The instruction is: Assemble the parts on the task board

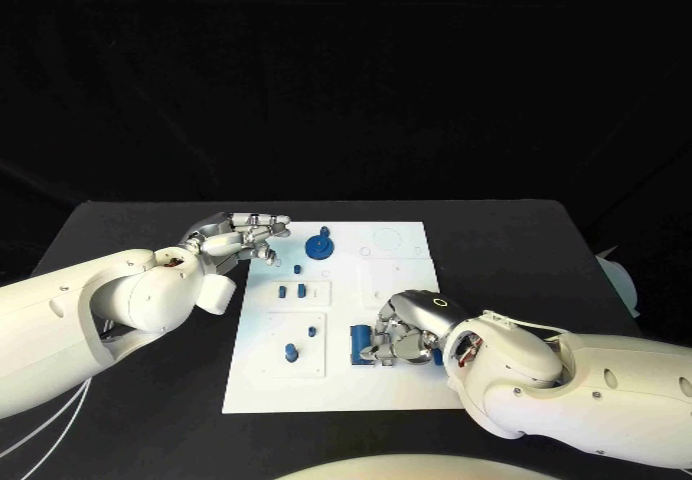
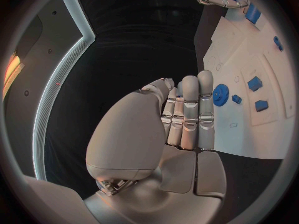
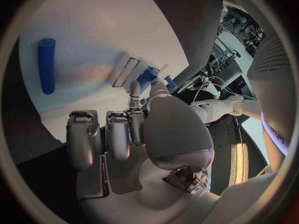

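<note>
At the board's left edge, the left hand (image 1: 238,238) is seen with fingers held together and straight, nothing in them (a blue gear (image 1: 319,244) lies just beside). Small blue parts (image 1: 293,292) are scattered on the white task board (image 1: 389,390). Further right, the right hand (image 1: 404,335) is curled down onto the board beside a blue cylinder (image 1: 358,344); whether anything is held cannot be told.

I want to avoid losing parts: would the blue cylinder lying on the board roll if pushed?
Probably yes: the blue cylinder looks round and smooth, lying flat on the task board, so a sideways push may roll it. It looks stiff and likely light.
</note>
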